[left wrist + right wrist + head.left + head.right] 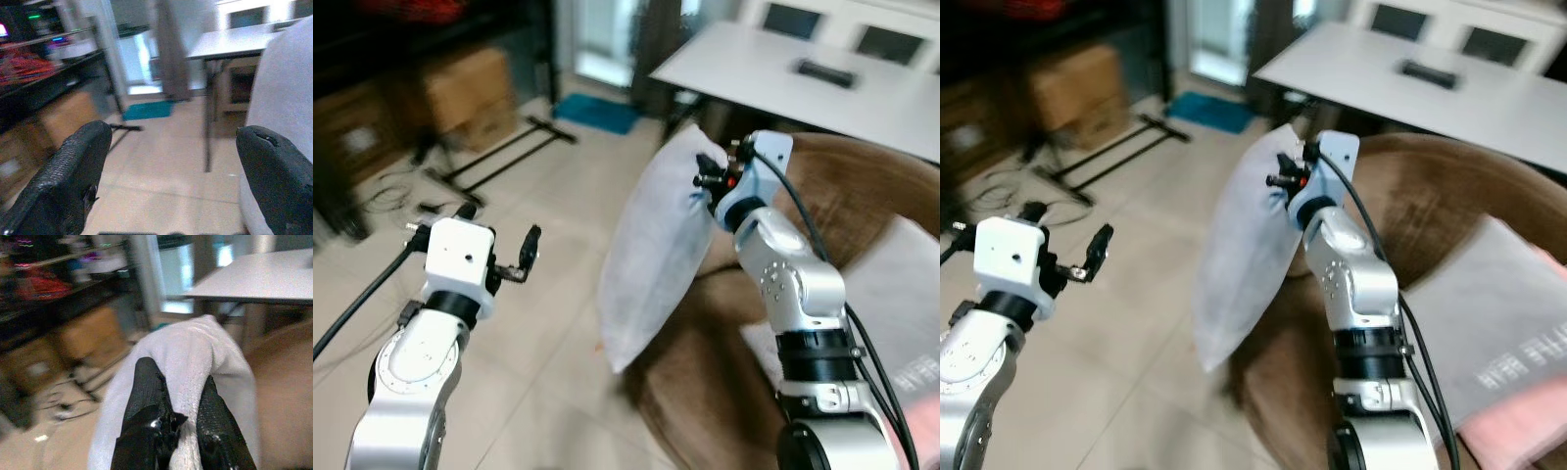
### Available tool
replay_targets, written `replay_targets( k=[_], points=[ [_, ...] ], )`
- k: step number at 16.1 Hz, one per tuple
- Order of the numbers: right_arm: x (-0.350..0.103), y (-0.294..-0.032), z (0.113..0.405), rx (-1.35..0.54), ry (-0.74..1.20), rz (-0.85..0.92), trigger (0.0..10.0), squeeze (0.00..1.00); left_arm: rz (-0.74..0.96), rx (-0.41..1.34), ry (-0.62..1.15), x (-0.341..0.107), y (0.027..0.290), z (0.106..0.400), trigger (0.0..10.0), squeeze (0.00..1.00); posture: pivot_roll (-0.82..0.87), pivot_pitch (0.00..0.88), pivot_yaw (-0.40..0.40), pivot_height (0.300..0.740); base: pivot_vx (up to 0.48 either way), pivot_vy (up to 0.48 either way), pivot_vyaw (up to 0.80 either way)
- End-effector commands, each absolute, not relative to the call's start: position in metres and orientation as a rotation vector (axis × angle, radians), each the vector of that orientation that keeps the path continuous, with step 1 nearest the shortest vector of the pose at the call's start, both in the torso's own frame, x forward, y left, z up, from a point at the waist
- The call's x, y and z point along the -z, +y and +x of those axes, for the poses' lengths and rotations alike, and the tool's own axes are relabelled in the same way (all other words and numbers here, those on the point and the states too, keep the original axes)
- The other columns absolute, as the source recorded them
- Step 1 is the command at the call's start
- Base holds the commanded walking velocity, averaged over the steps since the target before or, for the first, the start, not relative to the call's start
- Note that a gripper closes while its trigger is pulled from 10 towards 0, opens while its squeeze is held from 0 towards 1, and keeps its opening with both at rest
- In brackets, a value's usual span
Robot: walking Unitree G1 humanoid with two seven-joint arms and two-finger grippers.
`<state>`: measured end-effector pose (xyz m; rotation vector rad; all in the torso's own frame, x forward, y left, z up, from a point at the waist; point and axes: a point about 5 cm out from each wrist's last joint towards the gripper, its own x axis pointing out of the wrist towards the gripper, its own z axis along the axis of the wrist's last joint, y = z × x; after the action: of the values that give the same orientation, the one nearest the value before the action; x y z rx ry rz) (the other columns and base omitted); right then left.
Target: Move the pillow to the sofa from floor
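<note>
A white pillow hangs in the air, pinched at its upper right corner by my right gripper, which is shut on it. It dangles just left of the brown sofa and over the sofa's front edge. In the right wrist view the black fingers squeeze a fold of the pillow. My left gripper is held up at the left over the tiled floor, open and empty; its two fingers stand wide apart in the left wrist view, with the pillow off to one side.
A grey cloth and a pink one lie on the sofa seat. A white table with a dark remote stands behind it. Cardboard boxes, a black stand's legs and cables are at the left; a teal mat lies farther back.
</note>
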<state>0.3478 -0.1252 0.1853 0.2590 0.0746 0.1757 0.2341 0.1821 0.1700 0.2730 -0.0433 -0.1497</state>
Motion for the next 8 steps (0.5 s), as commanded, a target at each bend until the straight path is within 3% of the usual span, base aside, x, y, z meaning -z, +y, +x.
replay_targets(
  k=[1,6,8],
  points=[
    [-0.1965,-0.1354,0.3490,-0.144,0.026,0.263,10.0,0.00,0.269,0.175,-0.038,-0.1703,0.1794,0.2348,10.0,0.00,0.21,0.000,-0.062,0.740,0.247,0.000,-0.80],
    [-0.1937,-0.1372,0.3487,-0.127,0.039,0.258,10.0,0.00,0.268,0.186,-0.033,-0.1695,0.1788,0.2344,10.0,0.00,0.21,0.000,-0.062,0.740,0.246,0.000,-0.76],
    [-0.1934,-0.1381,0.3486,-0.116,0.040,0.263,10.0,0.00,0.266,0.190,-0.030,-0.1695,0.1789,0.2336,10.0,0.00,0.21,0.000,-0.061,0.740,0.246,0.000,0.00]
  ],
)
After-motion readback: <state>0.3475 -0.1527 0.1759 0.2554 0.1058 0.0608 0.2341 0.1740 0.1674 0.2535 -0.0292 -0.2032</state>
